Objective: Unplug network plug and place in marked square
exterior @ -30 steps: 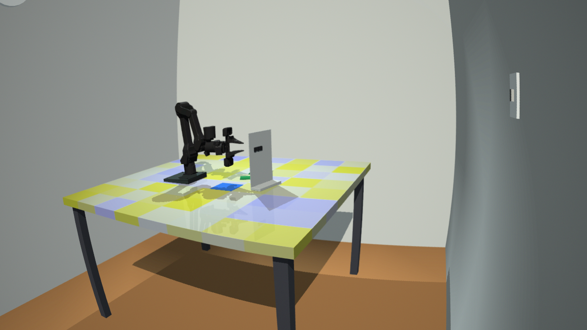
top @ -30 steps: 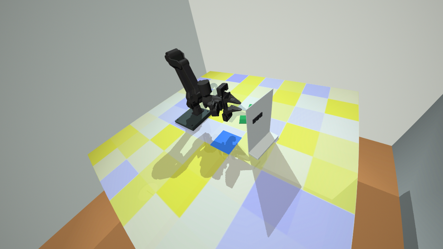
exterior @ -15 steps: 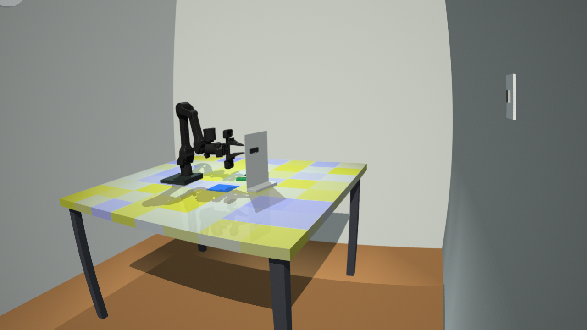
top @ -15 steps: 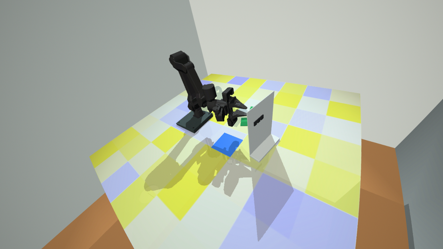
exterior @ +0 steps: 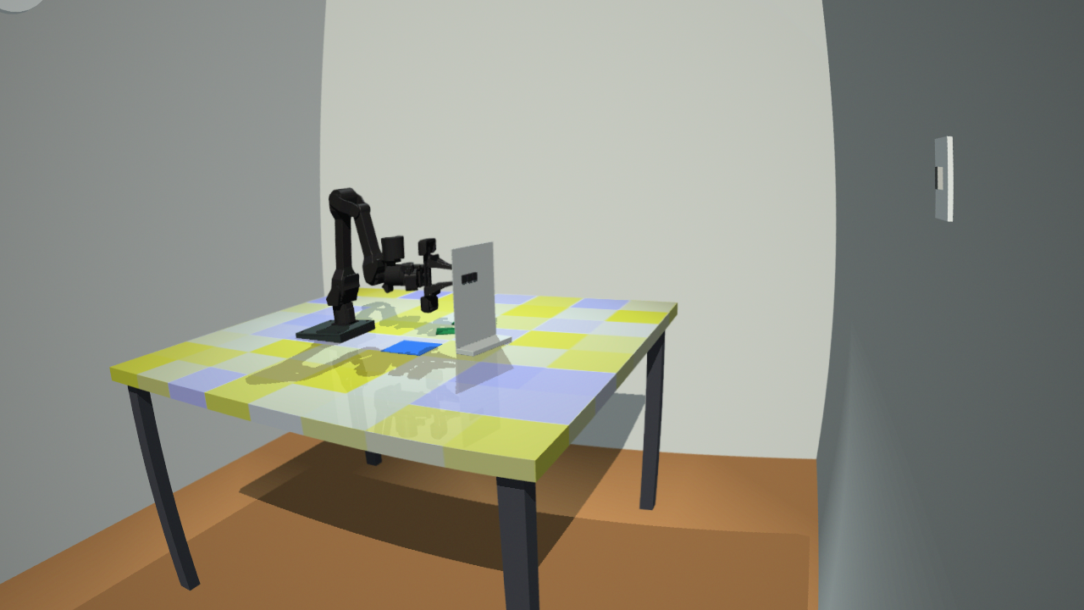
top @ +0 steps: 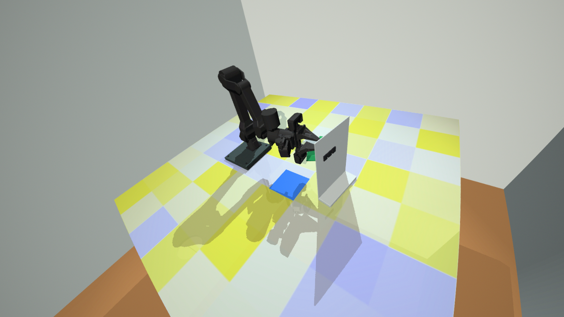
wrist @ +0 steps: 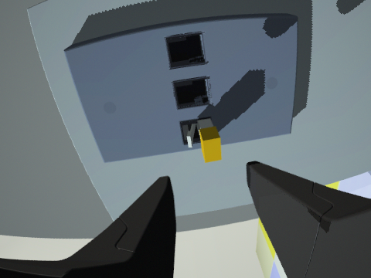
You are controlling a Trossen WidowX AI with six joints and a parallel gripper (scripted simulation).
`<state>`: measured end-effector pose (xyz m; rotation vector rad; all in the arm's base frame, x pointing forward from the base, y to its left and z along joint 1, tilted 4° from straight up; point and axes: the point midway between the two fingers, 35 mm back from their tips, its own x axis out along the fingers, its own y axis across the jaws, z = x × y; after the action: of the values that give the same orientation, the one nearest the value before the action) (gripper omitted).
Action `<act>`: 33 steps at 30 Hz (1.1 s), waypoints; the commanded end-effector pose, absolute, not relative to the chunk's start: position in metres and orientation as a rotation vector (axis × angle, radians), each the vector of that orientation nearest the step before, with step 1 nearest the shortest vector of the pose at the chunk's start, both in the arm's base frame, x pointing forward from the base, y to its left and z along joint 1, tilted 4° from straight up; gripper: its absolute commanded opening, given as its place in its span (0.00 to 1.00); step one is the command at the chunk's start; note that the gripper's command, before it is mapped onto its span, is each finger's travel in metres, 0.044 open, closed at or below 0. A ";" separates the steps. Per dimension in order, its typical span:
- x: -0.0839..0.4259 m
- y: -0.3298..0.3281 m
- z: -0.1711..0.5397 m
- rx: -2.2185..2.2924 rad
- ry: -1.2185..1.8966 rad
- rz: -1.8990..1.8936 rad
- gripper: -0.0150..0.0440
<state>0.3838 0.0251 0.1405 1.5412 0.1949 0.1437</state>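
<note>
The upright panel (top: 335, 165) (exterior: 475, 318) (wrist: 145, 188) hides the plug (tab included) from both the top and exterior views.

No text, label, brand or number can be read in any of the three views; no readable sign is found on the upright panel (top: 335, 130) (exterior: 474, 311) (wrist: 139, 185), nor on the bluish socket plate (wrist: 135, 77); the blue square (top: 289, 183) (exterior: 412, 347) bears no letters that I can read; on the black arm (top: 244, 102) (exterior: 343, 242) also no marking is readable.
</note>
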 end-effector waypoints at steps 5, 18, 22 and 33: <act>0.398 0.025 0.139 1.548 0.201 0.144 0.52; 0.416 0.024 0.138 1.547 0.199 0.146 0.52; 0.416 0.024 0.138 1.547 0.199 0.146 0.37; 0.416 0.024 0.138 1.547 0.199 0.146 0.25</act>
<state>0.4153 0.0237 0.1385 1.5414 0.1942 0.1449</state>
